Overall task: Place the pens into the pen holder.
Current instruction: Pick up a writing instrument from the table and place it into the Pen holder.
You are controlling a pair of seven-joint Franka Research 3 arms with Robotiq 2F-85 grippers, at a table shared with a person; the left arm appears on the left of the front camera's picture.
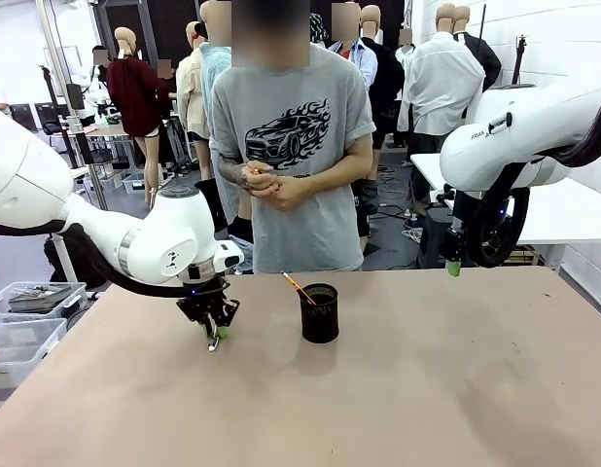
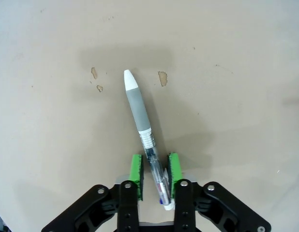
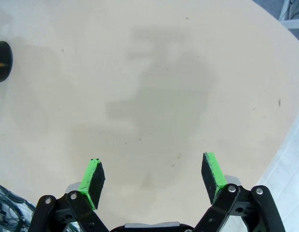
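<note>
A white pen [image 2: 138, 108] with a grey grip and clear barrel lies on the tan table. My left gripper [image 2: 155, 176] has its green pads closing around the barrel's rear end, one on each side. From the front, my left gripper [image 1: 215, 336] is down at the tabletop left of the pen holder [image 1: 319, 313], a black mesh cup with an orange pencil [image 1: 299, 288] sticking out. The cup's edge [image 3: 2, 55] appears at the far left of the right wrist view. My right gripper [image 3: 154, 176] hangs open above bare table, high at the right [image 1: 454, 265].
A person [image 1: 291, 146] stands at the far side with hands clasped, behind the pen holder. Clear plastic bins [image 1: 23, 321] sit beyond the table's left edge. The table's right edge [image 3: 285, 140] curves past my right gripper.
</note>
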